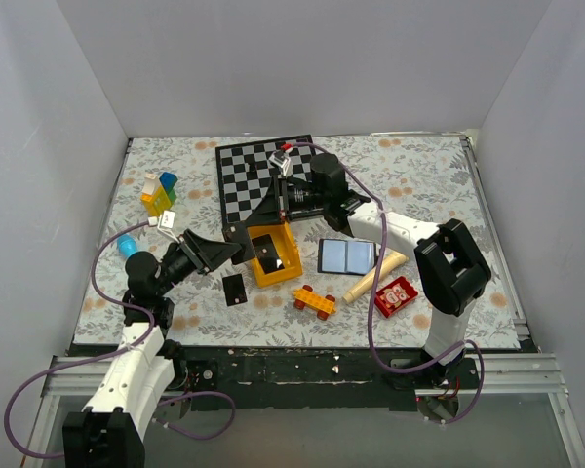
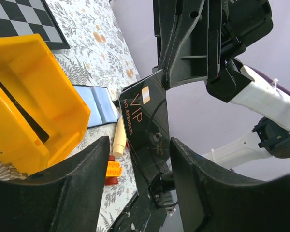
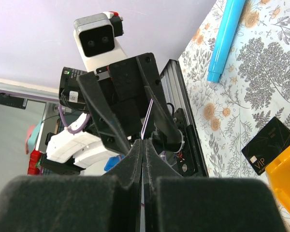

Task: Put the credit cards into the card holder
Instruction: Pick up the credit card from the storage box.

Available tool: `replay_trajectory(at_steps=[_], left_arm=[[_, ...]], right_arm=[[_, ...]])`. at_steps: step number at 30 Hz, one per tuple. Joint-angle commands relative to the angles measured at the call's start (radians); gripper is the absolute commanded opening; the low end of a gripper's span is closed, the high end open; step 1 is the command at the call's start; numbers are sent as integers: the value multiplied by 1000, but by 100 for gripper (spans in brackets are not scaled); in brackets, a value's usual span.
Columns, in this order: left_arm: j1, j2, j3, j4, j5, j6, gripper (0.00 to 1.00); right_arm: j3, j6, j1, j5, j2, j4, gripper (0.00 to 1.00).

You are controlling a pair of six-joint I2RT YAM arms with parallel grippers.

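Two grippers are facing over one card.
Right gripper [image 3: 143, 150] is pinching a black credit card [image 2: 147, 125] edge-on; left gripper [image 2: 137, 145] is gaping around it; card holder [image 1: 346, 255] is lying open right of centre.

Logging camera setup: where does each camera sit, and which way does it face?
Top: above and behind the robot, looking down at the table; both arms show.
Left wrist: low over the table, facing the right arm; the open left gripper flanks the card.
Right wrist: facing the left arm; the right gripper is shut on that card, edge-on.
Shared: both wrist views show the yellow bin.
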Motion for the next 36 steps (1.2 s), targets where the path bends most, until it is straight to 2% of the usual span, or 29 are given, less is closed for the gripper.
replay_trajectory(at_steps=[1,5,7,13,24,29,36], left_arm=[[5,2,-16,66,22,-26,44],[5,-8,-27,92,32,-35,21],[5,-9,-30,101,41,-41,13],[5,-11,-29,120,78,-41,2],[5,18,-29,172,110,-54,0],[5,28,-23,198,96,-67,0],[7,74,-6,276,85,-100,0]], right_arm=[[-14,41,3,-31,-15,105,1],[-22,43,0,-29,-19,106,1],[-25,43,-4,-29,-22,110,1],[-40,40,-27,-43,-30,110,1],[-63,28,-41,-75,-42,117,1],[-74,61,-40,-97,-38,169,22],[-82,69,-37,-115,-36,185,25]])
